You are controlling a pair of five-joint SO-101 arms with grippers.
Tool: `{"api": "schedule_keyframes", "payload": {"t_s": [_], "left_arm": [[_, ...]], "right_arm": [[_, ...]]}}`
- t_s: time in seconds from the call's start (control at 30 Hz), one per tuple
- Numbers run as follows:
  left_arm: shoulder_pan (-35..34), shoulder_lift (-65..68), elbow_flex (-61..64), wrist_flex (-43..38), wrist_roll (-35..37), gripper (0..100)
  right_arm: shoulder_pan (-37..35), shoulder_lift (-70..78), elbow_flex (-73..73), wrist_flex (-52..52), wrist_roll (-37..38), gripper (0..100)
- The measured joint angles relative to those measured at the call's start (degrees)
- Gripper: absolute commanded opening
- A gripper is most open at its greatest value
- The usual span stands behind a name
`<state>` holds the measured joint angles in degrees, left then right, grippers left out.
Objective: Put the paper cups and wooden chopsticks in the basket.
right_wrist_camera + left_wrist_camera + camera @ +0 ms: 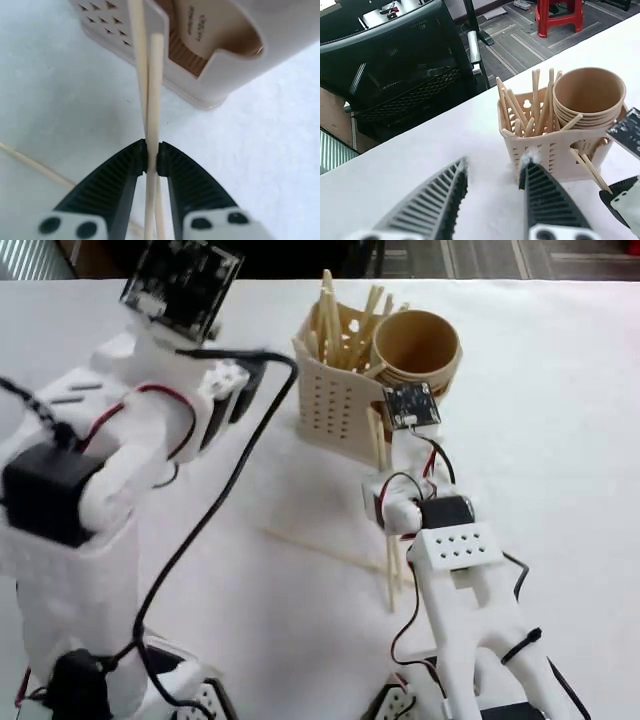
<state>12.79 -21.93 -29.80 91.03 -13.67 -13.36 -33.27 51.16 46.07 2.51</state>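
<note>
The left jaws stand wide open, holding nothing, above the white tabletop (395, 165) and short of the basket (335, 405). A loose chopstick (310, 545) lies flat on the tabletop in front of the basket. The perforated basket holds upright chopsticks (345, 315) and a stack of paper cups (415, 345). The right jaws are clamped on a pair of wooden chopsticks (152, 75), whose far ends are at the basket's wall.

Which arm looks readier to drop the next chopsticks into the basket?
Right. The right gripper is shut on chopsticks beside the basket; the left gripper is open and holds nothing.
</note>
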Motion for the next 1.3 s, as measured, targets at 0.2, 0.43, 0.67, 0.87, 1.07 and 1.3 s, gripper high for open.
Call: {"api": "schedule_keyframes", "payload": {"t_s": [0.2, 0.43, 0.67, 0.87, 1.07, 1.3], "left_arm": [[0.00, -6.07, 0.00, 7.91, -0.18, 2], [-0.18, -16.00, 8.88, 8.70, -0.18, 4], [-6.95, -37.63, 35.52, -4.75, 0.88, 4], [-12.57, -52.31, 62.59, -15.12, 1.49, 4], [-16.70, -61.98, 82.90, -22.68, 1.58, 4], [-17.41, -70.68, 99.08, -27.43, 1.58, 4]], "right_arm": [[0.00, 0.00, 0.00, 0.00, 0.00, 1.7], [0.00, 0.00, 0.26, 0.00, 0.00, 1.7], [0.00, 0.00, 2.02, -2.37, 0.00, 1.7], [0.00, 0.00, 2.02, -2.37, 0.00, 1.7], [-0.18, -3.08, 0.00, 1.23, 0.00, 1.7], [-6.77, -9.93, -7.47, 12.13, -0.09, 1.7]]}}
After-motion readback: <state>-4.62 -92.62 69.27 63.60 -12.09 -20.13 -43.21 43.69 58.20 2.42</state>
